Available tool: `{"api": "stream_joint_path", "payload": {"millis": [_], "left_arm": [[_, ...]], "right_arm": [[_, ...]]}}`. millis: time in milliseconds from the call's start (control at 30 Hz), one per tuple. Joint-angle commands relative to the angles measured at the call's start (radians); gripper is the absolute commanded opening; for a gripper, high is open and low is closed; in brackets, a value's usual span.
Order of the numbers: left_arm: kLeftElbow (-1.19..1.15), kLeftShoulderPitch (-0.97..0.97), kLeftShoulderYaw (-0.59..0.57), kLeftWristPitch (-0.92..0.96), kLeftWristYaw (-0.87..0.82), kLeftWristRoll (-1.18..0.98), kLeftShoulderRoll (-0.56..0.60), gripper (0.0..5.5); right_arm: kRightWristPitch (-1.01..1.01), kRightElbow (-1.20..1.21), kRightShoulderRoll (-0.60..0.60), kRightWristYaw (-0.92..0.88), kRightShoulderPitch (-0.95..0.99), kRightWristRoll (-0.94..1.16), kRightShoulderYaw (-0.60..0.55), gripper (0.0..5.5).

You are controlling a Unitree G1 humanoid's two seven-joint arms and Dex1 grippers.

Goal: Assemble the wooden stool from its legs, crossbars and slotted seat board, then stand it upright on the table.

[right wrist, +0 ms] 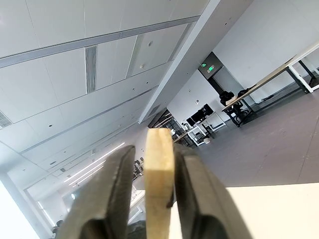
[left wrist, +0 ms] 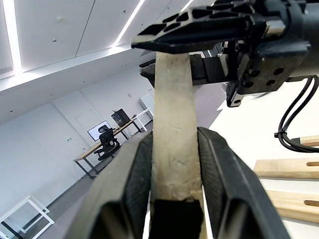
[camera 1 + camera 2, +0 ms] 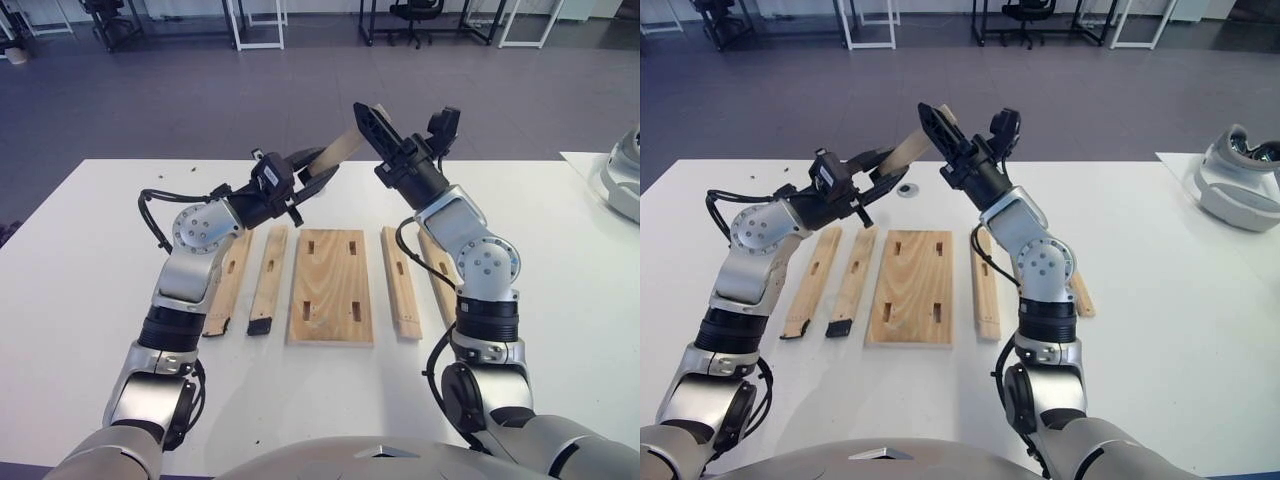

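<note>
We see a white bench (image 3: 90, 260) with the stool in loose parts. The slotted seat board (image 3: 331, 287) lies flat at the centre, four rectangular slots facing up. Just left of it lie two long slotted wooden legs side by side, the inner left leg (image 3: 270, 272) and the outer left leg (image 3: 232, 285), both with dark near ends. Just right of the board lies the inner right leg (image 3: 400, 283), and beyond it another wooden strip (image 3: 437, 268) is partly hidden behind the right arm. Above the far part of the bench, the left arm holds one pale wooden crossbar (image 3: 342, 150) in the air, tilted upward toward the right. The left hand (image 3: 318, 180) is clenched on the crossbar's lower end, its two fingers (image 2: 137, 174) pressed flat against the wood. The right hand (image 3: 368, 128) is closing on the upper end, fingers (image 1: 117, 184) beside both faces. A small round grey object (image 3: 906, 188) lies on the bench beneath the crossbar. A white headset (image 3: 1238, 185) rests at the far right.
</note>
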State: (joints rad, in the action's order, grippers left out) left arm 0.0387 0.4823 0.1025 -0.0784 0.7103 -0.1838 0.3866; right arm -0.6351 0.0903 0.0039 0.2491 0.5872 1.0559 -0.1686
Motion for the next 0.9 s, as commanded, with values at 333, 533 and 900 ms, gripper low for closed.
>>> {"api": "stream_joint_path", "payload": {"millis": [333,533,900], "left_arm": [[0.037,-0.148,-0.097,0.081,-0.075,0.001,0.039,2.64],[0.045,-0.176,-0.208,0.139,-0.203,-0.039,0.001,3.05],[0.054,-0.225,-0.249,0.178,-0.257,-0.065,-0.009,3.05]], "right_arm": [[0.124,0.144,-0.060,-0.145,-0.444,-0.206,-0.145,0.42],[0.104,0.156,-0.036,-0.180,-0.524,-0.211,-0.111,0.42],[0.139,0.116,-0.045,-0.214,-0.550,-0.334,-0.099,0.42]]}}
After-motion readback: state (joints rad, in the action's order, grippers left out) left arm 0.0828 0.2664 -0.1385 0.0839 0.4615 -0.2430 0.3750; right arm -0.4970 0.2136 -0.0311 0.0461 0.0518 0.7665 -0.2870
